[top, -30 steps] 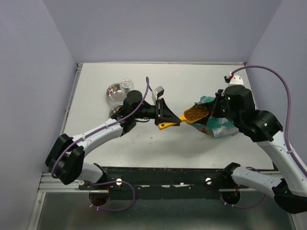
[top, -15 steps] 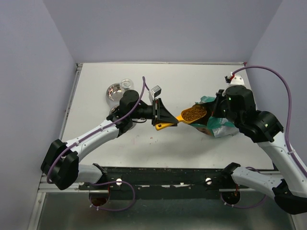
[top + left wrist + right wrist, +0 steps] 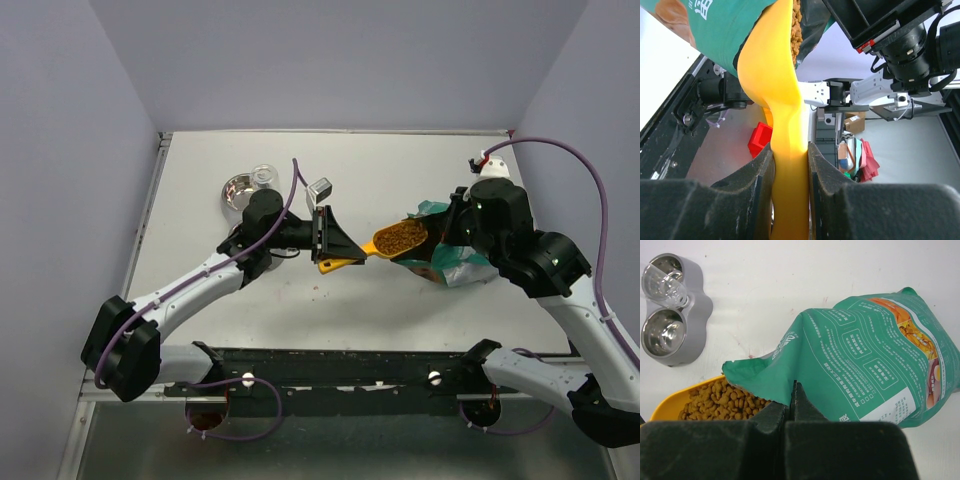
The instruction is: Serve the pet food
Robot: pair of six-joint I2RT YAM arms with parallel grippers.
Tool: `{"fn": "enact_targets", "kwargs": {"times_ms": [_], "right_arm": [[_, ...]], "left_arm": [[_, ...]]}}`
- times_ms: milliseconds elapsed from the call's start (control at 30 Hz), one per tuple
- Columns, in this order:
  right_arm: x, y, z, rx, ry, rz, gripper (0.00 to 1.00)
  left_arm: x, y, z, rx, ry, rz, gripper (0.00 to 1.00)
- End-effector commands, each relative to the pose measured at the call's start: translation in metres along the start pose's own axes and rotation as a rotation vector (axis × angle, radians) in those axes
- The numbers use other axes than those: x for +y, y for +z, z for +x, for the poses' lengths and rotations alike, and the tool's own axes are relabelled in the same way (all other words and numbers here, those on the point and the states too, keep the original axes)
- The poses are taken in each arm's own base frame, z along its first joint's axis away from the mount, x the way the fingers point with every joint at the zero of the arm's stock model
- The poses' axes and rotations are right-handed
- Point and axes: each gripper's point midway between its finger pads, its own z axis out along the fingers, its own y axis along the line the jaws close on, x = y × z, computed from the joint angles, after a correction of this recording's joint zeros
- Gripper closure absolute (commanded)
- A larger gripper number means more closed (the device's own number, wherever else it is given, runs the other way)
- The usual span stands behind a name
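My left gripper [image 3: 340,256] [image 3: 790,172] is clamped on the flat handle of the orange plastic scoop [image 3: 380,247] [image 3: 774,90] [image 3: 667,402], with both fingers [image 3: 752,185] pressed against the handle's sides and set at a narrow gap equal to the handle's thickness. The scoop extends from this grip toward my right side and is raised clear of the white table [image 3: 400,160] [image 3: 790,280]. The pet food [image 3: 403,236] [image 3: 798,25] [image 3: 720,400], a loose heap of small brown dry kibble pellets, lies in the bowl of the scoop and fills it to about the rim. The bowl sits at the open mouth of the teal-and-white printed pet food bag [image 3: 462,268] [image 3: 715,30] [image 3: 855,365], and the right wrist view shows the bag's torn lip overhanging part of the kibble. My right gripper [image 3: 791,390] is fully closed, the two fingertips meeting at the upper edge of the bag's opening, where they pinch the thin film. In the overhead view the right wrist covers these fingertips. The bag leans on the right half of the table, its mouth toward the centre. The grey plastic feeder stand [image 3: 240,228] [image 3: 695,305] with two round steel bowls rests on the left half of the table, well apart from the scoop, and my left forearm passes over its nearer bowl. A clear plastic cup [image 3: 263,177] [image 3: 665,282] stands at the farther bowl. No kibble is visible in either bowl from the right wrist view.
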Motion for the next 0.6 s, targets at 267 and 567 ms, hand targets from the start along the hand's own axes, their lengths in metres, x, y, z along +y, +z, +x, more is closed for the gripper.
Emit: {"fn": "enact_targets", "kwargs": {"times_ms": [267, 567], "right_arm": [[0.008, -0.011, -0.021, -0.077, 0.023, -0.052, 1.00], [0.008, -0.011, -0.023, -0.079, 0.021, -0.049, 1.00]], "left_arm": [[-0.028, -0.013, 0.016, 0.053, 0.190, 0.132, 1.00], [-0.020, -0.025, 0.023, 0.035, 0.173, 0.127, 1.00]]}}
